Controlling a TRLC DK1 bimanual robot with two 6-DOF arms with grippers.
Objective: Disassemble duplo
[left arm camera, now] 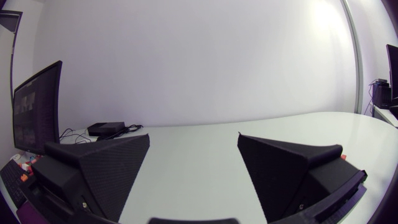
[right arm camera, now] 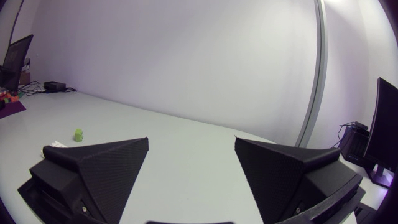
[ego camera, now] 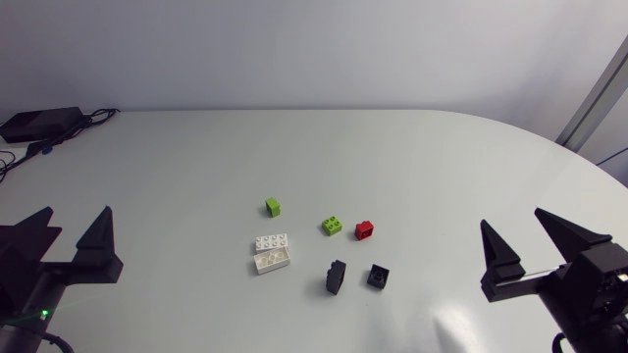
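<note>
With left fingers (ego camera: 99,242) and right fingers (ego camera: 497,258) spread empty, we should clamp each of the two side-by-side white bricks (ego camera: 271,252), six o'clock of the green cube (ego camera: 273,206), separately.

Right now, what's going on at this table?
Nothing is being handled. The left hand and right hand sit open and empty at the sides of the table. Bricks lie apart mid-table: green brick, second green, red brick, black wedge, black brick, and two separate white bricks side by side.
</note>
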